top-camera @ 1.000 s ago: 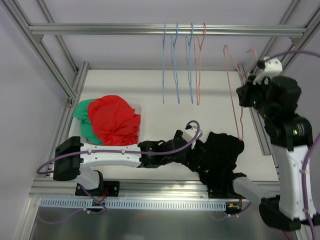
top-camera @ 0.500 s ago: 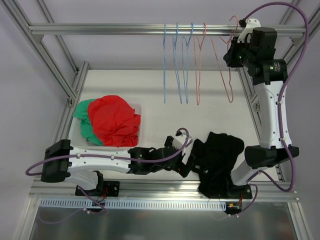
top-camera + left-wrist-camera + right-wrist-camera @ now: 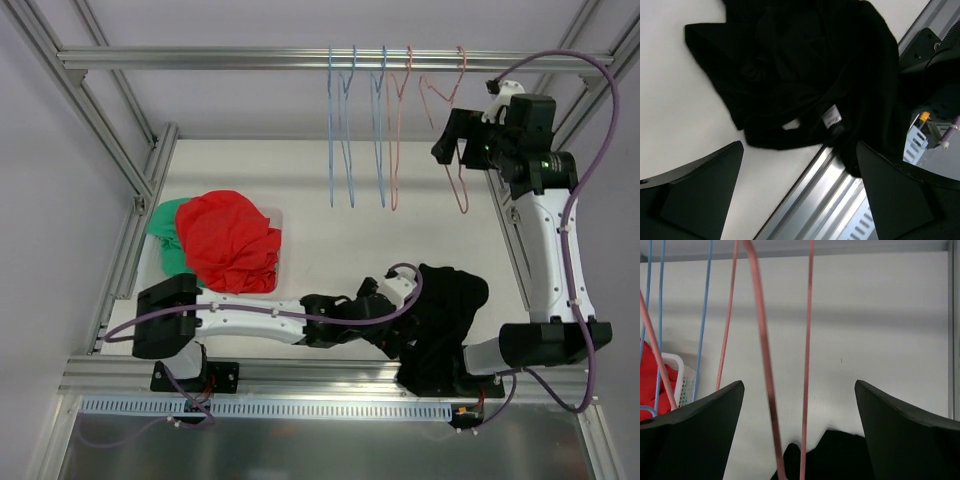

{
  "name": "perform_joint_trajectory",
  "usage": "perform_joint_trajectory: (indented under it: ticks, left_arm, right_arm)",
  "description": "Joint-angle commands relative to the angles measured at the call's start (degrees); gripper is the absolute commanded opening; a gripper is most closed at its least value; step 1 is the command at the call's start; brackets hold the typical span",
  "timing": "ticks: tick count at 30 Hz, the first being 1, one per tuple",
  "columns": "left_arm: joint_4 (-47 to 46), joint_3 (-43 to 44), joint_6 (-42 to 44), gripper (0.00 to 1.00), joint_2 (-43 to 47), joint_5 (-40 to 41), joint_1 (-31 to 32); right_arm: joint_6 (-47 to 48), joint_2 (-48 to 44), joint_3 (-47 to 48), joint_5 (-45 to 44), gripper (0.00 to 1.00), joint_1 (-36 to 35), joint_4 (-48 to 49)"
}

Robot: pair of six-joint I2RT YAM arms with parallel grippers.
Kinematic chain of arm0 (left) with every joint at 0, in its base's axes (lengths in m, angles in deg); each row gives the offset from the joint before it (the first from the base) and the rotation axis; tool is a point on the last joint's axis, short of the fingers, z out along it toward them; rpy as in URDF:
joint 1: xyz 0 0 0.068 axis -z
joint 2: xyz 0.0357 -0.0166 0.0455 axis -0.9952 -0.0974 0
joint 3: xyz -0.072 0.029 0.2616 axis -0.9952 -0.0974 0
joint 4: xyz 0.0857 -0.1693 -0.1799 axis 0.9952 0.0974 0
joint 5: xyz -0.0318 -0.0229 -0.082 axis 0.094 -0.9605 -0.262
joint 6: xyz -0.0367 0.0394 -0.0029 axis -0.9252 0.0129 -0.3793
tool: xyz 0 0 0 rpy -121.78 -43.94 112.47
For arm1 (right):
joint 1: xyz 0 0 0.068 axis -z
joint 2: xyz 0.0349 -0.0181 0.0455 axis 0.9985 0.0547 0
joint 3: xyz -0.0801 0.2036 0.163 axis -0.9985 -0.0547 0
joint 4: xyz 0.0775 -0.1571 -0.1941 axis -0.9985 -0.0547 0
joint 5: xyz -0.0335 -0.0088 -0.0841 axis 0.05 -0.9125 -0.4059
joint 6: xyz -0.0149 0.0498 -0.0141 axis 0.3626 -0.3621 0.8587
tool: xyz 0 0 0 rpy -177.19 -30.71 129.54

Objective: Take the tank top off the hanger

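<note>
The black tank top point(image 3: 445, 320) lies crumpled on the table near the front edge, off the hanger. In the left wrist view the tank top point(image 3: 805, 75) fills the top, and my left gripper point(image 3: 799, 144) stands open just over its near edge with nothing between its fingers. From above, the left gripper point(image 3: 405, 325) sits at the garment's left side. The pink hanger point(image 3: 461, 170) hangs bare from the top rail. My right gripper point(image 3: 458, 150) is up beside it, open. In the right wrist view the hanger's wires point(image 3: 807, 365) run between the open fingers of the right gripper point(image 3: 799, 382), untouched.
Three blue hangers point(image 3: 345, 150) and another pink hanger point(image 3: 397, 150) hang on the rail point(image 3: 200, 58) to the left. A white basket point(image 3: 278, 215) of red and green clothes stands at the left. The aluminium front rail point(image 3: 840, 190) runs just under the left gripper.
My right gripper carried the pink hanger up to the rail, hung it there and opened. The left arm drew back a little, then reached right again to the tank top.
</note>
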Motion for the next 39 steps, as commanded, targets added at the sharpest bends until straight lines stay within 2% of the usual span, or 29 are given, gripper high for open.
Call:
perform_joint_trajectory:
  ticks: [1, 7, 12, 17, 18, 19, 20, 21, 22, 23, 27, 30, 33, 39]
  left_arm:
    - [-1.7, 6.2, 1.2, 0.99, -6.6, -3.9, -0.8]
    - [-1.6, 18.2, -0.5, 0.99, -22.7, -9.3, -3.0]
    - [0.0, 25.5, -1.4, 0.99, -31.2, -9.3, -3.8]
    - [5.1, 32.5, -4.3, 0.99, -40.6, -6.7, -3.8]
    - [6.3, 33.0, -4.7, 0.93, -42.1, -6.5, -3.8]
    - [6.8, 32.6, -5.4, 0.82, -42.2, -6.2, -3.8]
    - [7.4, 30.9, -7.1, 0.62, -42.0, -4.5, -3.8]
    - [7.4, 30.9, -7.9, 0.36, -41.6, -3.3, -3.8]
    - [8.3, 28.2, -8.9, 0.05, -39.8, -1.9, -3.8]
    - [8.9, 26.8, -10.7, 0.0, -38.5, -0.5, -3.8]
    - [11.5, 17.0, -14.4, 0.0, -28.1, 9.1, -3.8]
    - [13.8, 6.8, -17.9, 0.0, -16.5, 15.8, -3.8]
    - [18.3, 2.7, -19.7, 0.0, -3.8, 21.3, -4.0]
    - [29.3, 2.2, -21.1, 0.0, 10.6, 28.4, -5.2]
  right_arm:
    - [-3.6, -11.8, -5.9, -0.1, 0.99, 2.9, -1.4]
    - [-4.5, -35.6, -20.0, -3.9, 1.0, 3.7, -1.5]
    - [-5.3, -46.3, -26.5, 6.2, 0.99, 3.7, -3.0]
    - [-4.8, -54.9, -31.1, 11.3, 0.99, 3.5, -3.6]
    - [-4.5, -56.8, -31.1, 11.9, 0.99, 3.6, -3.9]
    - [-4.1, -57.6, -31.1, 12.2, 1.0, 3.6, -4.3]
    - [-3.4, -59.0, -30.9, 11.8, 1.0, 3.6, -5.2]
    - [-3.2, -59.7, -30.7, 11.3, 0.99, 3.5, -5.8]
    - [-3.1, -60.4, -30.6, 10.8, 1.0, 3.5, -6.5]
    - [-2.9, -61.0, -30.5, 10.3, 0.99, 3.5, -6.8]
    - [-2.4, -63.3, -30.8, 6.9, 1.0, 3.3, -7.4]
    - [-2.4, -64.1, -31.2, 5.9, 1.0, 3.3, -7.7]
    - [-2.5, -64.8, -32.1, 5.9, 1.0, 3.2, -7.5]
    - [-2.2, -65.1, -32.7, 4.8, 0.99, 3.1, -7.5]
